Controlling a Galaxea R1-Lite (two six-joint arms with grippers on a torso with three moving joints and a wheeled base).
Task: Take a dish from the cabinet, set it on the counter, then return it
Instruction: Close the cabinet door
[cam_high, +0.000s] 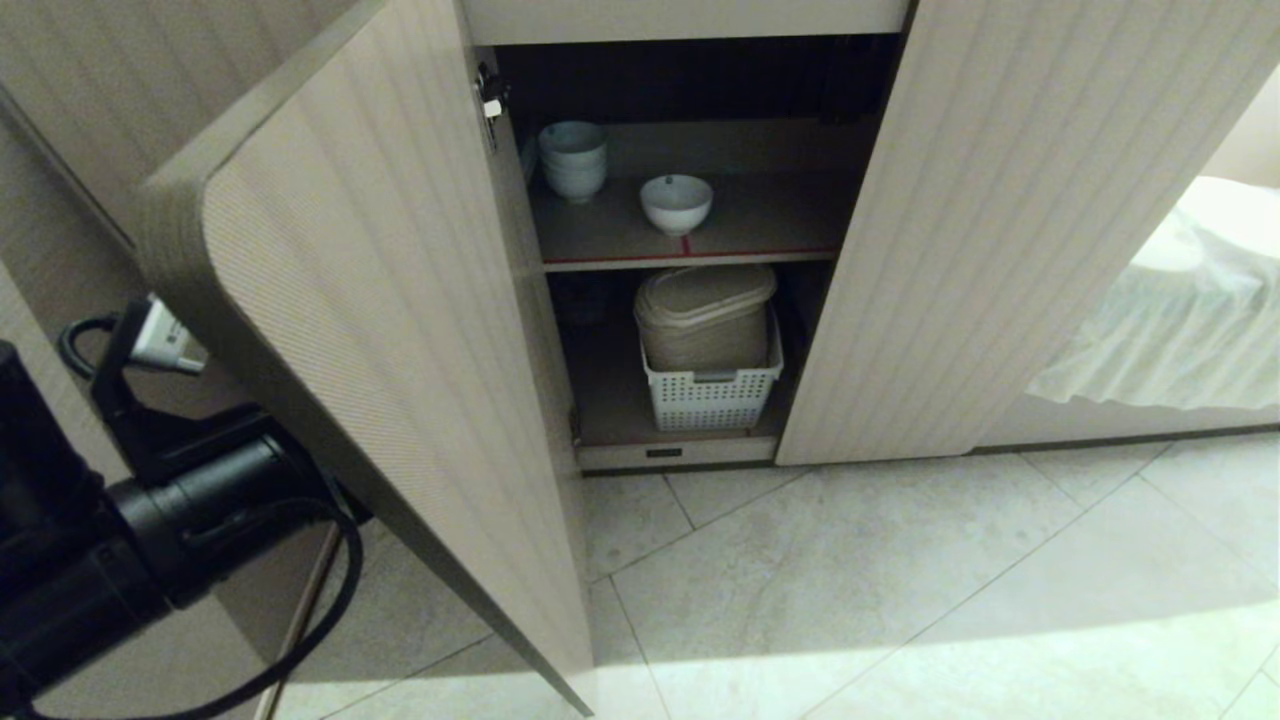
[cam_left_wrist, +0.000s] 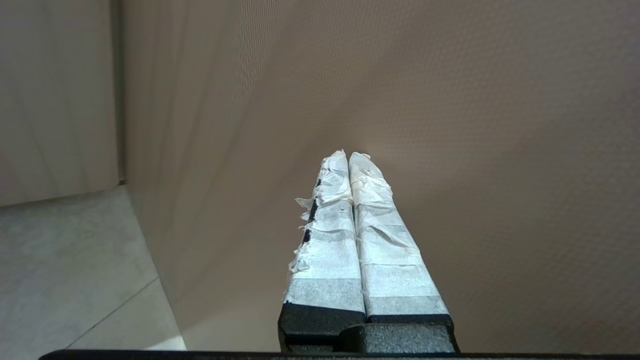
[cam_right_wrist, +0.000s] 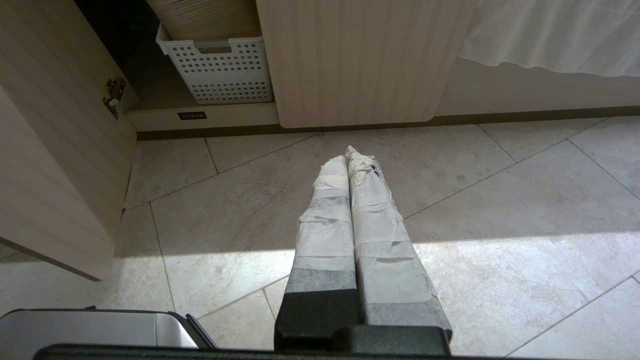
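Note:
The dish (cam_high: 676, 203), a small white bowl, stands upright on the cabinet's upper shelf (cam_high: 790, 225), near its red front edge. Only one fluted cabinet door hangs open: the left door (cam_high: 380, 300) swings far out, and the right door (cam_high: 1000, 230) is shut. My left arm (cam_high: 150, 500) reaches in behind the left door, which hides its gripper in the head view. In the left wrist view the left gripper (cam_left_wrist: 348, 154) is shut and empty, its taped tips close to the door's beige face (cam_left_wrist: 450, 100). My right gripper (cam_right_wrist: 348, 152) is shut over the floor tiles. The counter is out of view.
Stacked greyish-white bowls (cam_high: 573, 160) sit at the shelf's back left. On the bottom shelf a white slotted basket (cam_high: 712, 395) holds a beige container (cam_high: 705, 315). White cloth (cam_high: 1180, 310) drapes at the right. A silver bin (cam_right_wrist: 90, 327) is near my right arm.

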